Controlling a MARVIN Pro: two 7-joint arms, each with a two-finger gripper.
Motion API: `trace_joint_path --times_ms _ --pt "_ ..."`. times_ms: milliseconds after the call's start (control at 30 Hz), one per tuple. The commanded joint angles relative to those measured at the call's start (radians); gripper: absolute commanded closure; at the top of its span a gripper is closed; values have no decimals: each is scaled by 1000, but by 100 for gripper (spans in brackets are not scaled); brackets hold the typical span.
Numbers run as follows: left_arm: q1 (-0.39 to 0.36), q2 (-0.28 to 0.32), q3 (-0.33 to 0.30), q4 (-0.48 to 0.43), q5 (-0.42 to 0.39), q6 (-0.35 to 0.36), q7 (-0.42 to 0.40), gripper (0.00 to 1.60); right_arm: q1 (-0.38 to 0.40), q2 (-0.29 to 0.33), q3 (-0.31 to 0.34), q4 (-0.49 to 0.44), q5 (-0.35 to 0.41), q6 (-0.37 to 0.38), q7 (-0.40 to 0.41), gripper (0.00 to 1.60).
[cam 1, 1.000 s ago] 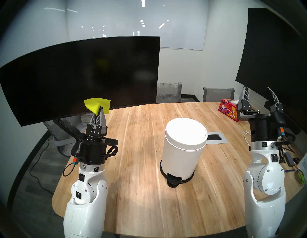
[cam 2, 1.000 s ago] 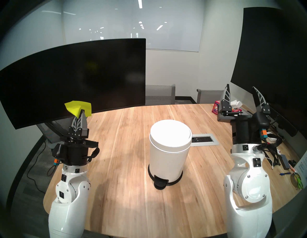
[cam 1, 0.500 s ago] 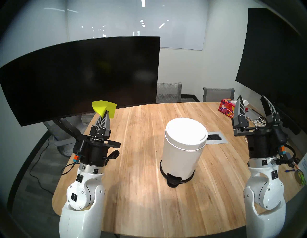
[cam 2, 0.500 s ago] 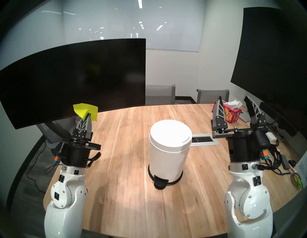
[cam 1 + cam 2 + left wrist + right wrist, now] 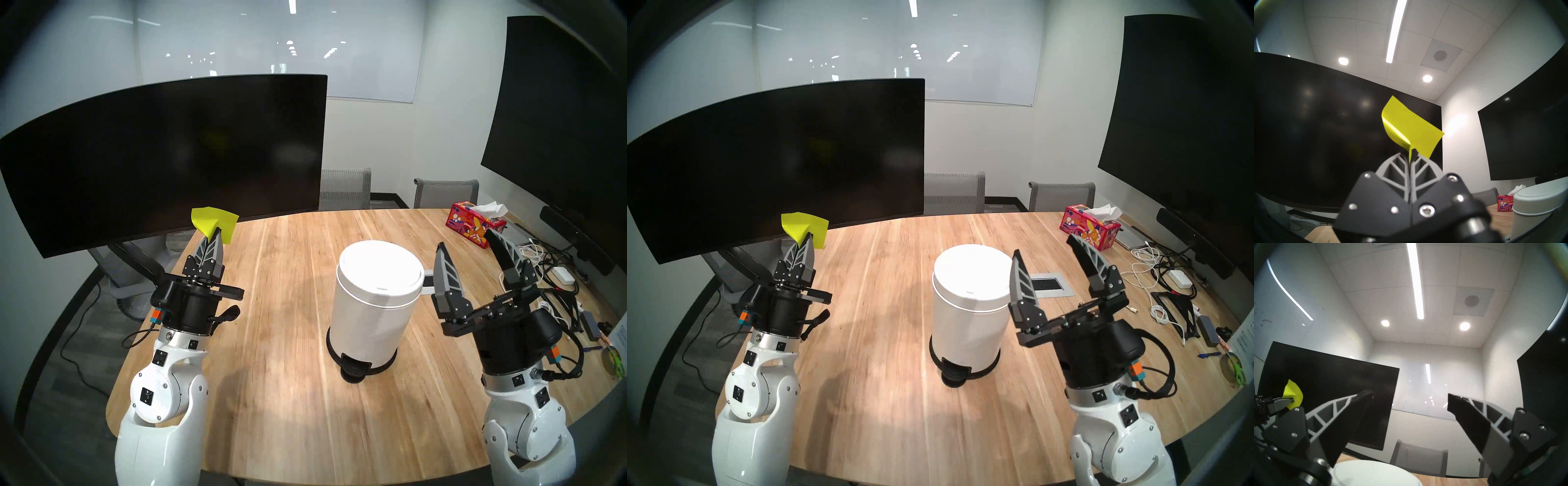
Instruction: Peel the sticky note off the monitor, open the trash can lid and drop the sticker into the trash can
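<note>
My left gripper [image 5: 217, 234] is shut on the yellow-green sticker [image 5: 214, 222], holding it up off the wide curved black monitor [image 5: 163, 152], near the screen's lower edge. The sticker is bent and shows in the left wrist view [image 5: 1412, 129]. The white trash can [image 5: 373, 312] stands mid-table with its white lid [image 5: 380, 269] closed and its black pedal [image 5: 354, 368] facing me. My right gripper [image 5: 466, 246] is open and empty, pointing up just right of the lid rim. The lid shows at the bottom of the right wrist view [image 5: 1373, 473].
A second large dark screen [image 5: 559, 112] hangs at the right. A tissue box [image 5: 475, 225], cables and adapters [image 5: 556, 271] lie on the wooden table's [image 5: 288, 424] right side. A power outlet panel [image 5: 1047, 285] sits behind the can. Grey chairs [image 5: 346, 188] stand beyond the table.
My right arm has swung down and leftward from near the right screen to beside the trash can lid, gripper still open. My left gripper moved slightly right with the sticker.
</note>
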Motion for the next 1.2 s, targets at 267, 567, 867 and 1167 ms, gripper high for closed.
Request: trace_joint_path --times_ms 267,567,867,1167 --pt "-21 6 -8 -28 11 29 14 160 -225 79 -35 -23 24 -99 164 0" --pt "-24 11 -1 -33 15 47 21 160 -331 116 -26 -23 31 -141 246 50" --pt "-26 15 17 -39 16 61 28 160 -443 138 13 -23 44 -186 310 122" --pt "-28 18 35 -51 18 69 33 160 -531 129 104 -23 73 -218 349 160"
